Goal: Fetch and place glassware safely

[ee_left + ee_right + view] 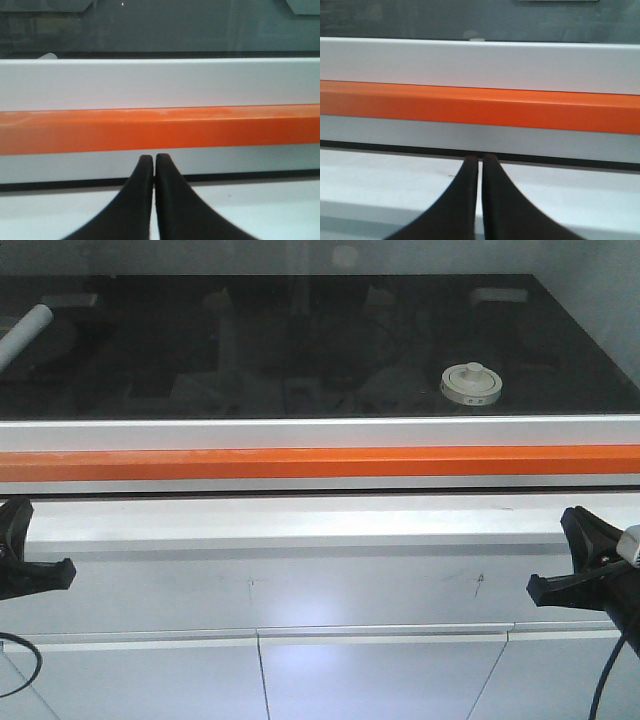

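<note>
Jar (470,385) sits up on the dark top (150,350), on the right side, near the front edge. It stands up straight w/ its lid (462,390) on.

Both my grippers are low down, in front of & below the orange strip (320,462). L gripper (153,160): fingers pressed together, nothing in them. R gripper (480,159): same, pressed together, nothing held.

So the jar is up & fwd from both, past the strip & the white edge (320,430). From the R gripper it is a bit to the left. From the L one it is far off to the right. R arm is much nearer, so I think R should go get it.

Jar is round & short, so there is no long side to line up w/. Its knob (474,367) points straight up. I think R must lift over the edge first, spread its fingers, then come at the jar slow, bc glass can slip.

Paper roll (25,335) is far left, well apart from the jar. Not my thing.
</note>
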Controlling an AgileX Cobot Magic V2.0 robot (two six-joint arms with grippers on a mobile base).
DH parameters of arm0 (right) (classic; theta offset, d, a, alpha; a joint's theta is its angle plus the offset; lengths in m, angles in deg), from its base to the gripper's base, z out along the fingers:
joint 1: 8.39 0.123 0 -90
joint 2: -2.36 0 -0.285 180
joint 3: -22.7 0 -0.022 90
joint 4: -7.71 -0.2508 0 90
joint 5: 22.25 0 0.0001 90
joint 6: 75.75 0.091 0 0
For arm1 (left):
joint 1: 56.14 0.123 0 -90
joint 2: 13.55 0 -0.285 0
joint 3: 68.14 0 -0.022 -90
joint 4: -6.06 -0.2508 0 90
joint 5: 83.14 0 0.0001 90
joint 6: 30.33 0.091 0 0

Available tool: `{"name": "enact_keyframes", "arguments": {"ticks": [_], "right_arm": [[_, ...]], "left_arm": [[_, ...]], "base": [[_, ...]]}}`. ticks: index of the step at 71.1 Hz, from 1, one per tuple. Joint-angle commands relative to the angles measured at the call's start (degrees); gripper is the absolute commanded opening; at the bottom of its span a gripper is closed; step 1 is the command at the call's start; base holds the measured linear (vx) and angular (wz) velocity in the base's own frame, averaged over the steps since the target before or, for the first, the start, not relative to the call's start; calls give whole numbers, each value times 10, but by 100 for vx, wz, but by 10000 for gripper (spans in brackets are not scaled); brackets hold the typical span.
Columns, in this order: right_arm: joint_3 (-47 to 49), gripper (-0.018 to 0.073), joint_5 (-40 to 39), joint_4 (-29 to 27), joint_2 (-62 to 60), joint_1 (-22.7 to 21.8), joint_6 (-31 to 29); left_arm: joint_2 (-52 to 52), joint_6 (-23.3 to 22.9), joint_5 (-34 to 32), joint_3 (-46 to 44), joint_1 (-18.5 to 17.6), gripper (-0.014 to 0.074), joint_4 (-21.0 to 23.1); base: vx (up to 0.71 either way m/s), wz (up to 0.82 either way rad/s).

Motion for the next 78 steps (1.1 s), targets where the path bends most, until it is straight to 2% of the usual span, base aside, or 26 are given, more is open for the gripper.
{"name": "enact_keyframes", "arguments": {"ticks": [1, 12, 26, 38, 78], "right_arm": [[16, -1, -53, 1, -7, -2, -6], [20, -1, -49, 1, -7, -2, -6], [20, -1, -49, 1, -7, -2, -6], [20, -1, -49, 1, -7, -2, -6], [20, -1, -49, 1, -7, -2, -6]], "left_arm": [[-3, -2, 4, -40, -1, -7, 2], [12, -2, 43, -64, -1, -7, 2], [48, -2, 30, -65, -1, -7, 3], [84, -1, -13, -68, -1, -7, 3], [151, -1, -11, -137, -1, -7, 3]], "base": [[0, 0], [0, 0], [0, 0], [0, 0], [0, 0]]}}
